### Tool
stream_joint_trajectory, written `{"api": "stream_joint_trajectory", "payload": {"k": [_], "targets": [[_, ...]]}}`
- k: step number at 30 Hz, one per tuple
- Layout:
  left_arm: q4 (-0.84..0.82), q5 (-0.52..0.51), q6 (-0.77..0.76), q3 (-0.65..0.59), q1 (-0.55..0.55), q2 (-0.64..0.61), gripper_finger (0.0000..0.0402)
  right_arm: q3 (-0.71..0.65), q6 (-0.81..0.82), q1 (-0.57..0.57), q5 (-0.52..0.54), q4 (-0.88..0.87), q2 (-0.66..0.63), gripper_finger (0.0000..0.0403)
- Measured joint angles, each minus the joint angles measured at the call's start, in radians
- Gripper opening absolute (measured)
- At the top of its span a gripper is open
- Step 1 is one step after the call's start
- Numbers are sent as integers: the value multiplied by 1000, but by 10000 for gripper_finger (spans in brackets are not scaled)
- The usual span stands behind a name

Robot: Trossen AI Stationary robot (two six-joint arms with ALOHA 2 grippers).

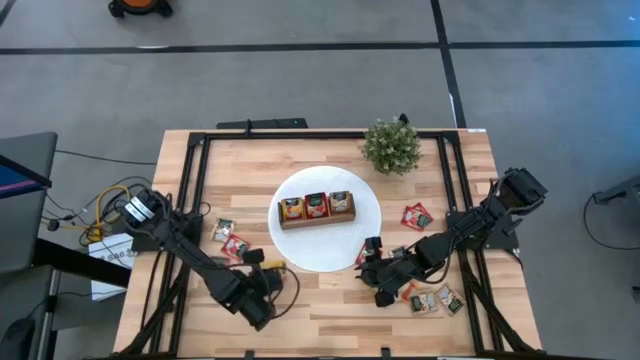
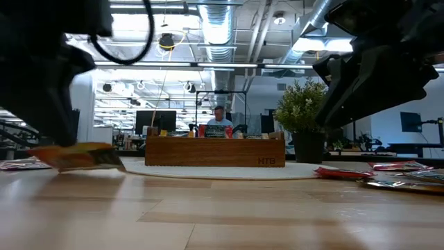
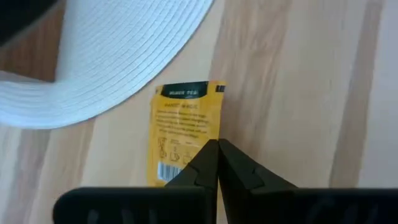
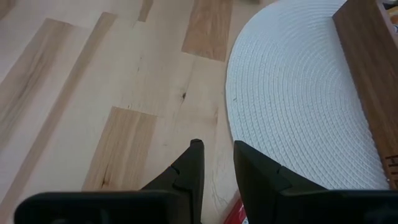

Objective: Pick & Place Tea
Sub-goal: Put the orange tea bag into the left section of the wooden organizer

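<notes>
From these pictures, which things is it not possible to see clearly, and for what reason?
- Yellow sachet, left wrist view: its near edge is covered by the shut left gripper.
- Red sachet, right wrist view: only a corner shows beside the right gripper; a grip cannot be judged.
- Wooden box, low view: its compartments are hidden behind its front wall.
- Sachet printing, high view: too small to read.
</notes>
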Motion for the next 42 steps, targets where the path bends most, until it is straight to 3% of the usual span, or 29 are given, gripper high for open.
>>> {"api": "stream_joint_trajectory", "payload": {"k": [7, 12, 20, 26, 31, 42], "targets": [[268, -161, 119, 3, -20, -1, 0, 0, 1, 0, -1, 85, 0, 77], [419, -228, 225, 3, -24, -2, 0, 0, -1, -15, -15, 242, 55, 82], [554, -255, 306, -17, -23, 0, 0, 11, -53, -58, -243, 518, 245, 143], [619, -183, 311, -22, 12, 54, 0, 55, -52, -75, -345, 517, 295, 173], [640, -7, 323, -20, 62, 124, 0, 70, -26, -82, -395, 523, 308, 177], [621, 251, 101, -18, 79, 135, 0, 143, 36, -111, -444, 512, 403, 114]]}}
